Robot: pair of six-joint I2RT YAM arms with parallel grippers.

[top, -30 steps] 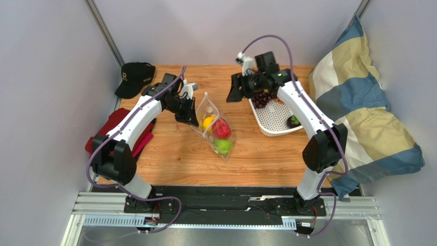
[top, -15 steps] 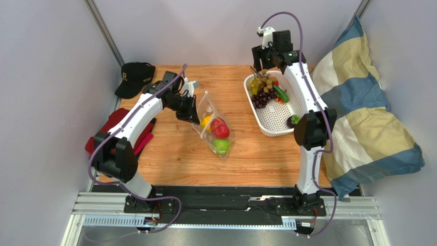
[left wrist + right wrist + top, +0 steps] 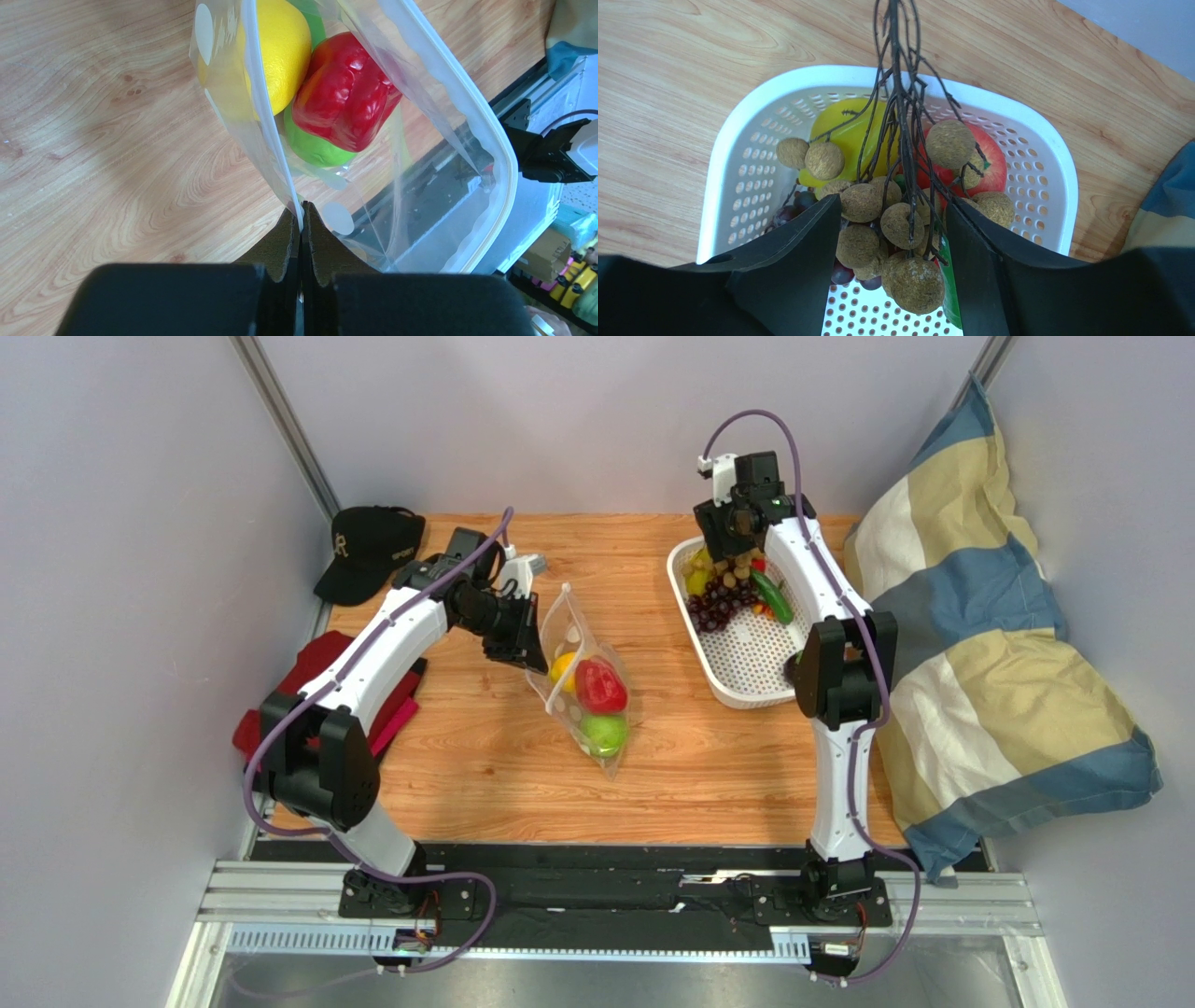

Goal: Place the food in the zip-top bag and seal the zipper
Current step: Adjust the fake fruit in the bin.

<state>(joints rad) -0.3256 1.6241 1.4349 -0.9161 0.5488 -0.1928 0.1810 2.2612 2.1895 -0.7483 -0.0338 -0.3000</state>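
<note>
The zip-top bag [image 3: 617,752] stands on the table with a lemon [image 3: 565,669], a red pepper [image 3: 601,686] and a green piece [image 3: 606,735] inside. My left gripper [image 3: 540,647] is shut on one rim of the bag's mouth [image 3: 281,171] and holds it open. The zipper strip [image 3: 456,84] curves round the far side. My right gripper [image 3: 725,549] is over the white basket [image 3: 732,703]. Its jaws stand apart on either side of a bunch of tan round fruits on a dark twig [image 3: 906,231]. Purple grapes [image 3: 801,203] lie under the bunch.
The basket [image 3: 738,140] also holds a red apple [image 3: 990,164], a yellow piece [image 3: 850,122] and a green piece [image 3: 769,595]. A black cap [image 3: 368,546] lies at the back left, a red cloth [image 3: 316,679] at the left edge, and a striped pillow [image 3: 996,658] along the right.
My right arm swung from beside the bag's mouth back to the basket and came down over the bunch. The left gripper kept its hold on the bag.
</note>
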